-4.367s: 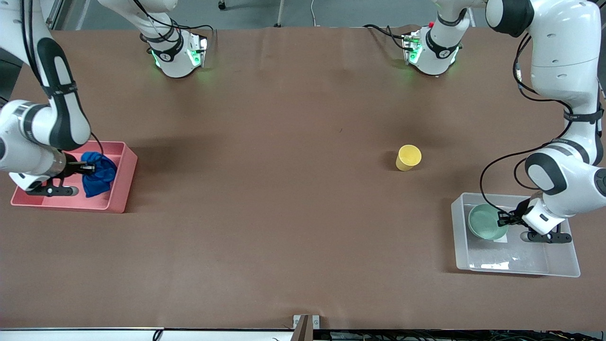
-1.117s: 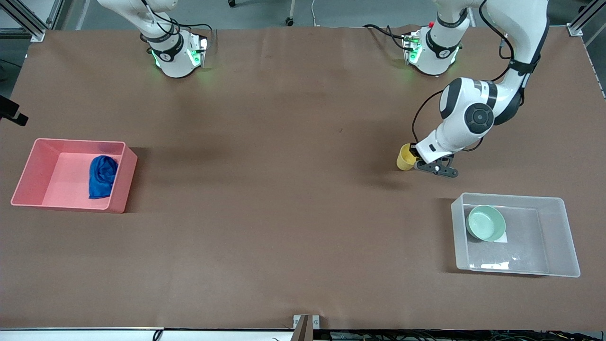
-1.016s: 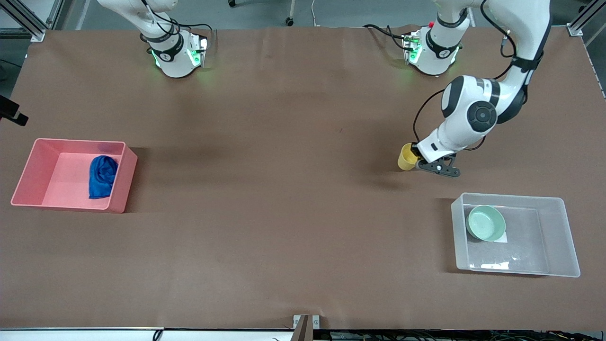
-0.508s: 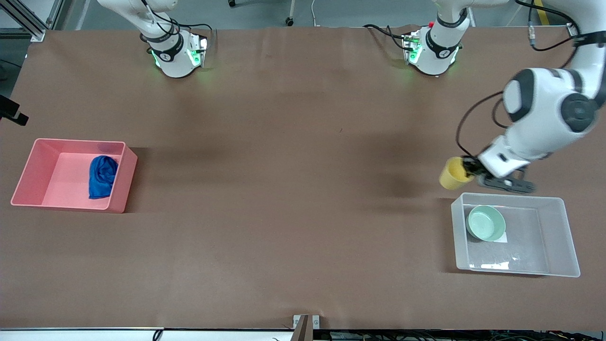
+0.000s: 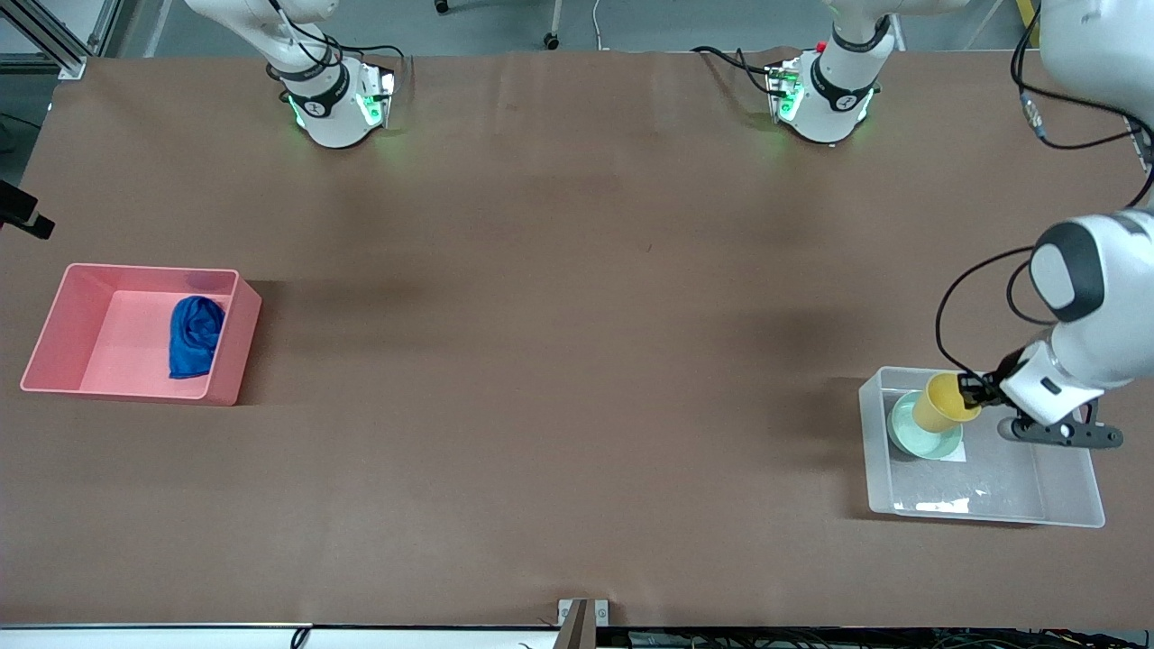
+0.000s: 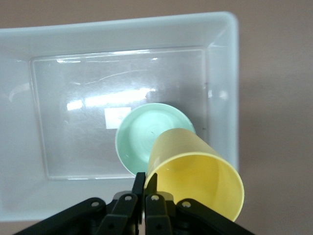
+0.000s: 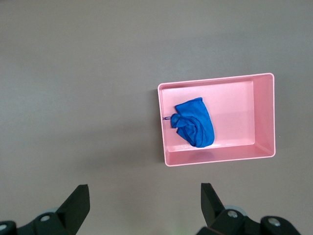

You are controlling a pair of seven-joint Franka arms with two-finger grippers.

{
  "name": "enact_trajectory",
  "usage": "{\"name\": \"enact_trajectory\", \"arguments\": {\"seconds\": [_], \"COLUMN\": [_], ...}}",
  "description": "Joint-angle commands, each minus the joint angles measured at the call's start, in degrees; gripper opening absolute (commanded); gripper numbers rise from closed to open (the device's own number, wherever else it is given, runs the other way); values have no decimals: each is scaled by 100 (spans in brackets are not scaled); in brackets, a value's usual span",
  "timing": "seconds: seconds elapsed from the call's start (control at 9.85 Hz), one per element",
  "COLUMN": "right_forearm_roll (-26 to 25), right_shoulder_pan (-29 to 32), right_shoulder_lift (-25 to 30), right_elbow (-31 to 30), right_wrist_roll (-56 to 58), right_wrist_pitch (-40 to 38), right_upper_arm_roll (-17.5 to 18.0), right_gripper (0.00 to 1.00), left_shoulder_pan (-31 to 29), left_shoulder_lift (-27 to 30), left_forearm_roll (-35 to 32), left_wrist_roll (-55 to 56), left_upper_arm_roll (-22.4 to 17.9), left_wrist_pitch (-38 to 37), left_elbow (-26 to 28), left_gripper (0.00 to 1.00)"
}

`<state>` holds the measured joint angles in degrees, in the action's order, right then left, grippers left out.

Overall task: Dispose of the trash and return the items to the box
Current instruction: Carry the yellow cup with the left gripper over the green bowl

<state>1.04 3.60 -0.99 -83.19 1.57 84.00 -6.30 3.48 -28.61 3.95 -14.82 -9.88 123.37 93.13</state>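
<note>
My left gripper [image 5: 974, 390] is shut on the rim of the yellow cup [image 5: 940, 400] and holds it tilted in the air over the clear tub [image 5: 1064, 509]. The cup hangs above the mint-green bowl [image 5: 918, 442], which sits in the tub. In the left wrist view my left gripper [image 6: 145, 177] pinches the cup wall [image 6: 195, 171] above the bowl [image 6: 142, 134] and the tub [image 6: 230, 73]. The blue rag [image 5: 194, 335] lies in the pink bin [image 5: 63, 306]. My right gripper [image 7: 144, 191] is open and empty, high above the table beside the bin [image 7: 264, 117] and rag [image 7: 194, 122].
A white sticker [image 6: 117, 117] lies on the tub floor beside the bowl. The two arm bases [image 5: 338, 104] [image 5: 820, 99] stand at the table's edge farthest from the front camera. Brown table surface lies between the bin and the tub.
My left gripper has carried the yellow cup from above the table beside the tub to over the tub, above the green bowl. The right arm has risen from the pink bin and its gripper has opened.
</note>
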Motion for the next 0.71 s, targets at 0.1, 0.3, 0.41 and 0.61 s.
{"name": "enact_trajectory", "arguments": {"seconds": [0.1,0.3,0.41,0.61], "right_forearm_roll": [28,28,28,28], "right_shoulder_pan": [27,27,27,27], "right_shoulder_lift": [55,55,55,55], "right_elbow": [-30,-30,-30,-30], "right_wrist_roll": [53,53,53,53], "right_wrist_pitch": [-33,-33,-33,-41], "right_upper_arm_roll": [15,15,15,15], "right_gripper": [100,100,100,100], "left_shoulder_pan": [-40,-84,-111,-146], "left_shoulder_lift": [-636,-838,-900,-970], "left_forearm_roll": [132,132,141,150], "left_wrist_roll": [-162,-153,-144,-135], "left_upper_arm_roll": [-111,-120,-120,-111], "left_wrist_pitch": [90,144,274,319], "left_elbow": [-296,-287,-261,-243], "left_gripper": [1,2,4,33]}}
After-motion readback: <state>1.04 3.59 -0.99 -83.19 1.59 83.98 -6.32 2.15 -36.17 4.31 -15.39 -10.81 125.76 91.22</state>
